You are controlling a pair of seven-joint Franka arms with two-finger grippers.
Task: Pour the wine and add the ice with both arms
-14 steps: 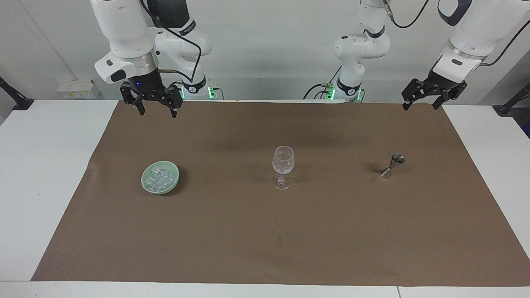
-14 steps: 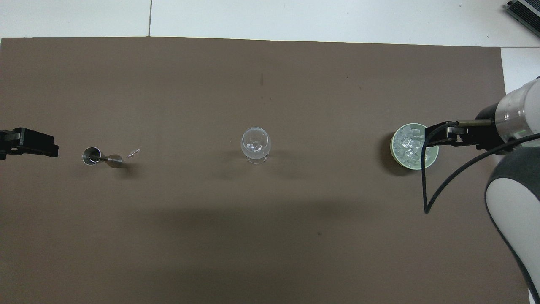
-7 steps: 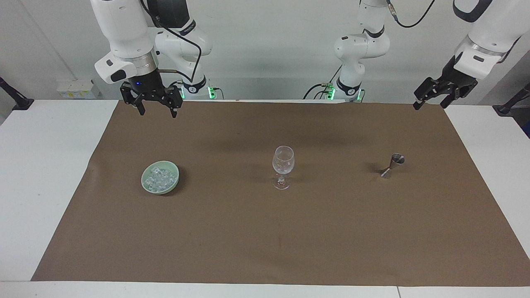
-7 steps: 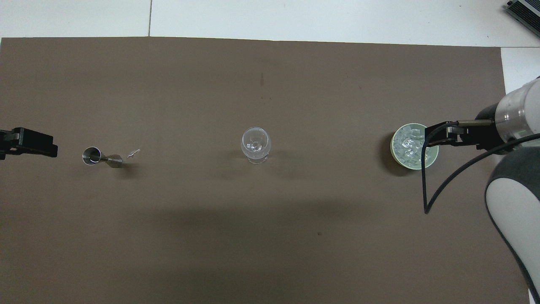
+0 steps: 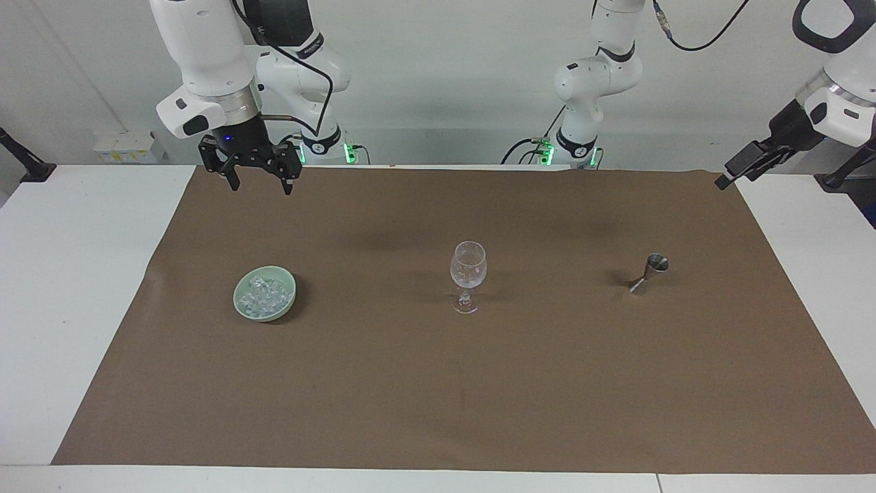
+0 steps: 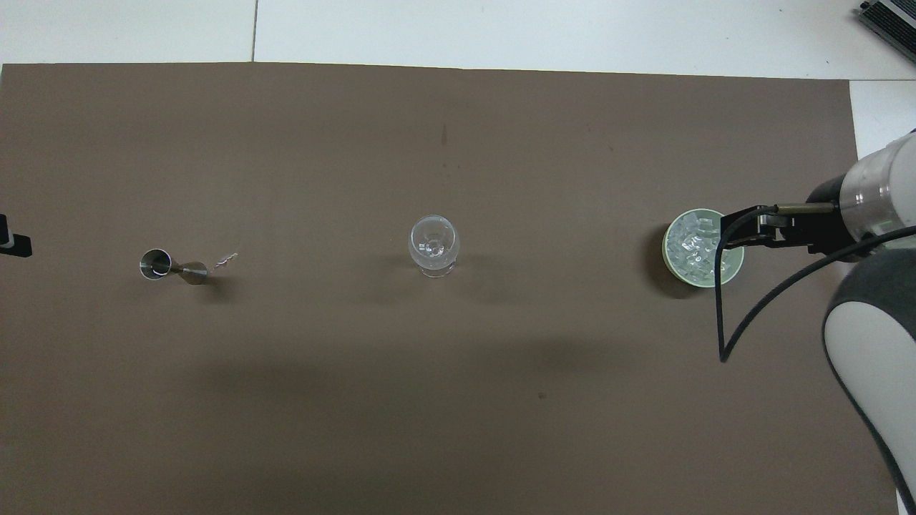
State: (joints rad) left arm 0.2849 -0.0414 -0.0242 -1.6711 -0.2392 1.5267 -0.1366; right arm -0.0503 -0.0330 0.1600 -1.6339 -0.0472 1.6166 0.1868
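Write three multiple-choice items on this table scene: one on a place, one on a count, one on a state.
1. Where is the ice?
A. in the glass
B. in the green bowl
C. loose on the brown mat

2. How many things stand on the mat?
A. three
B. five
C. one

3. What is the right gripper doing?
A. clamping the jigger
B. lifting the bowl
C. hanging open, holding nothing

Key: 1 B, the cubes fill the bowl. 2 A, only bowl, glass and jigger. 3 C, its jaws hang apart in the air above the bowl, with nothing between them.
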